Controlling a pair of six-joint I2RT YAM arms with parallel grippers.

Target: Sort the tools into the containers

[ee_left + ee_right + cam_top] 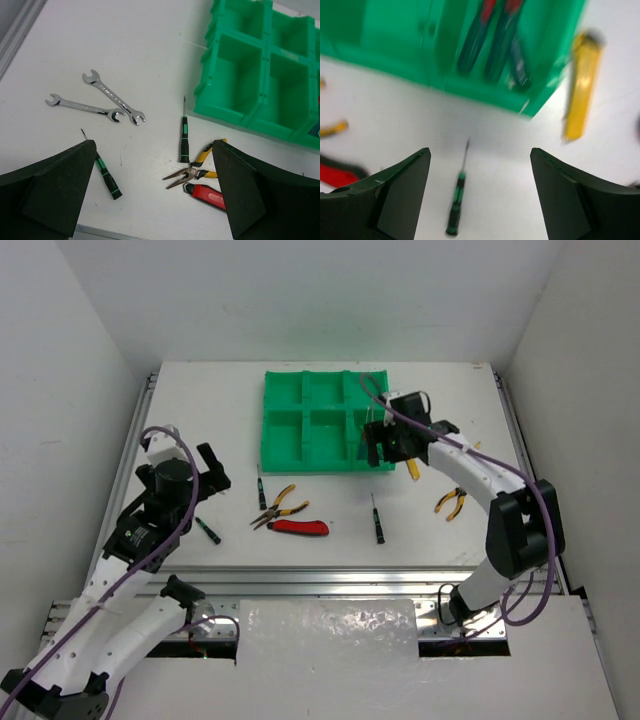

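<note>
Right arm rose from the lower right of the frame, elbow bent, forearm running up-left. Its gripper [385, 445] hung over the lower right corner of the green tray [283, 430], jaws spread, nothing between them. Wrist view: screwdrivers [487, 35] lay in that corner compartment, with a yellow knife [580, 85] on the surface [420, 540] just beside the tray. Left arm was bent at frame left, gripper [212, 472] spread wide and empty above two wrenches [100, 102]. Pliers [278, 508] and a red knife [300, 527] lay loose at center.
</note>
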